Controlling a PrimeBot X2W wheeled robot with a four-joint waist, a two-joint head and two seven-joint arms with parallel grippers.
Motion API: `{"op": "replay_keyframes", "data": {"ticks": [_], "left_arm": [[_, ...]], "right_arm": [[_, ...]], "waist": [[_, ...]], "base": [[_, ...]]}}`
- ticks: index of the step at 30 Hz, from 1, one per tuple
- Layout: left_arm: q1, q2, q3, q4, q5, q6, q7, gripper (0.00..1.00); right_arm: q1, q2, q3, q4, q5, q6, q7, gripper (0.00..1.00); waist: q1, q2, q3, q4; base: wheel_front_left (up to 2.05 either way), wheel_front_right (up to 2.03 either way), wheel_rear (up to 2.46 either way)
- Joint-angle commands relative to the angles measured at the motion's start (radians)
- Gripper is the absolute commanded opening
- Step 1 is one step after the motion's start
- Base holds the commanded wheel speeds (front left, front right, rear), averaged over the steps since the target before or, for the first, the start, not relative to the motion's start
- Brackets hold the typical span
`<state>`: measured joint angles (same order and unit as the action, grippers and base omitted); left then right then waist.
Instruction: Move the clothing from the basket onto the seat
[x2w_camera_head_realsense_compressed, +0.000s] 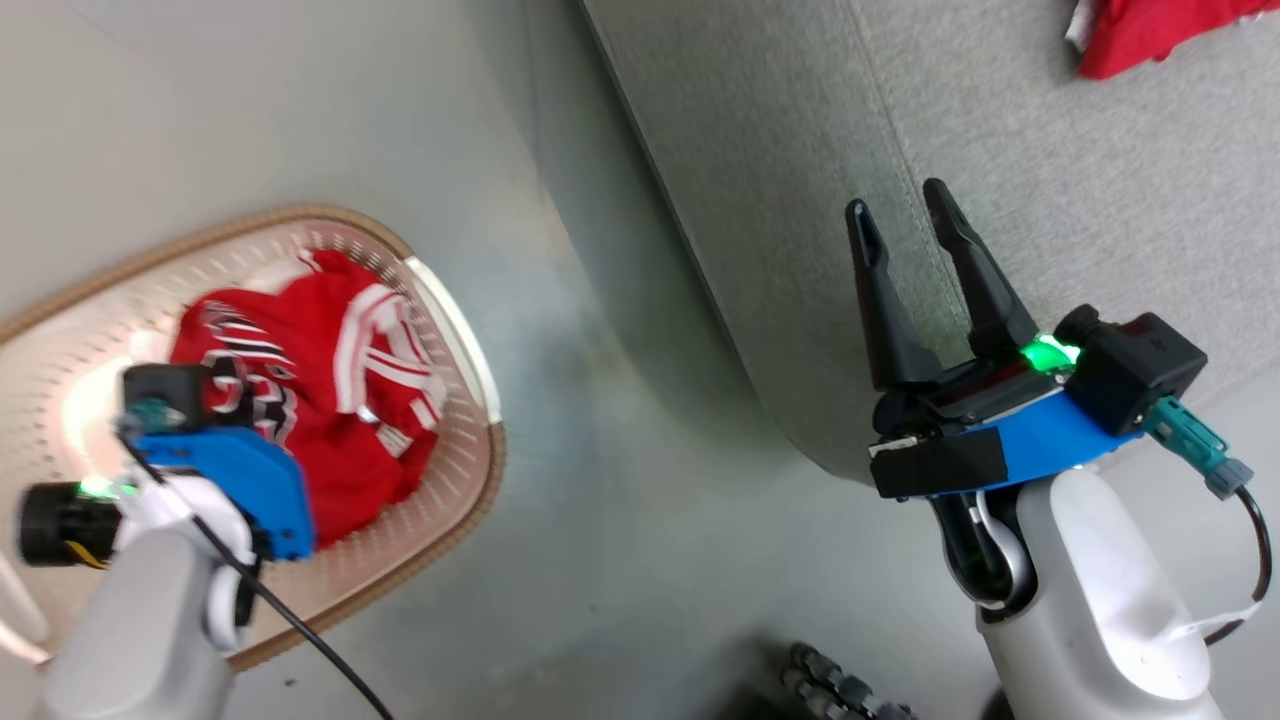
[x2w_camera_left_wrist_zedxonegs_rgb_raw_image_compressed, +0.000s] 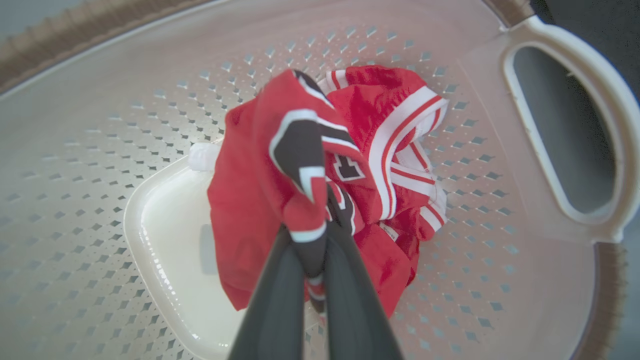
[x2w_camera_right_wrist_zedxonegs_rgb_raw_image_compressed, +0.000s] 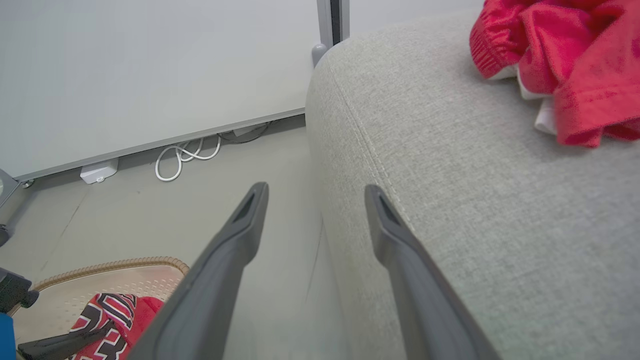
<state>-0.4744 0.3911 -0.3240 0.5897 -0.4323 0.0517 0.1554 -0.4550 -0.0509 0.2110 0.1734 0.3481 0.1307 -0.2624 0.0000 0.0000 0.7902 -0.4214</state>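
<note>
- Left wrist view: the left gripper (x2w_camera_left_wrist_zedxonegs_rgb_raw_image_compressed: 325, 225) is down inside the basket (x2w_camera_left_wrist_zedxonegs_rgb_raw_image_compressed: 450, 300), its two dark fingers drawn together and pinching a fold of the numbered jersey (x2w_camera_left_wrist_zedxonegs_rgb_raw_image_compressed: 250, 190). The fabric bunches up around the fingers. The rest of the garment, red with white-and-red striped trim, lies crumpled on the basket's floor, near the wall with the white handle. I see no other garment in the basket beside it.
- Head view: the basket sits on the floor (x2w_camera_head_realsense_compressed: 600, 500) at the lower left, just beside the seat (x2w_camera_head_realsense_compressed: 1050, 200), with the left arm's blue-and-black wrist over the jersey. The right gripper (x2w_camera_head_realsense_compressed: 897, 200) hangs over the seat's front edge, fingers spread apart and holding nothing. At the top right corner, the other red garment (x2w_camera_head_realsense_compressed: 1140, 35) lies on the cushion.
- Right wrist view: the two fingers stand wide apart with nothing between them, one over the floor and one over the seat's stitched seam. The other red garment rests on the grey upholstery at the upper right. The basket rim and part of the jersey show at the lower left.
- Progress, as I judge it: about half done. One garment is on the seat. The jersey is gripped but not yet out of the basket, so lifting, carrying across and releasing remain.
</note>
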Motion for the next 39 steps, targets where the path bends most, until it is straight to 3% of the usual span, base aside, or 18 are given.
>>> {"op": "replay_keyframes", "data": {"ticks": [1, 13, 19, 25, 39], "left_arm": [[-0.008, -0.012, -0.008, 0.01, -0.005, -0.009, -0.015, 0.0], [0.01, -0.206, -0.12, 0.263, -0.017, -0.132, -0.187, 0.0], [0.015, -0.276, -0.167, 0.364, -0.035, -0.17, -0.25, 0.0], [-0.022, -0.313, -0.242, 0.388, -0.054, -0.183, -0.295, 0.0], [-0.138, -0.337, -0.5, 0.249, -0.22, -0.183, -0.306, 0.0]], "right_arm": [[0.015, 0.001, -0.01, 0.004, -0.013, 0.0, -0.004, 1.0], [0.136, 0.0, -0.088, 0.06, -0.172, 0.0, -0.003, 1.0], [0.205, 0.0, -0.108, 0.089, -0.219, 0.0, 0.001, 1.0], [0.25, 0.0, -0.112, 0.079, -0.221, 0.0, 0.028, 1.0], [0.343, 0.0, -0.097, 0.055, -0.206, 0.0, 0.073, 1.0]], "waist": [[0.0, 0.0, -0.065, 0.039], [0.0, 0.0, -0.433, 0.209], [0.0, 0.0, -0.587, 0.276], [0.0, 0.0, -0.68, 0.327], [0.0, 0.0, -0.786, 0.373]], "base": [[0.0, 0.0, 0.0], [0.0, 0.0, 0.0], [0.0, 0.0, 0.0], [0.0, 0.0, 0.0], [0.0, 0.0, 0.0]]}}
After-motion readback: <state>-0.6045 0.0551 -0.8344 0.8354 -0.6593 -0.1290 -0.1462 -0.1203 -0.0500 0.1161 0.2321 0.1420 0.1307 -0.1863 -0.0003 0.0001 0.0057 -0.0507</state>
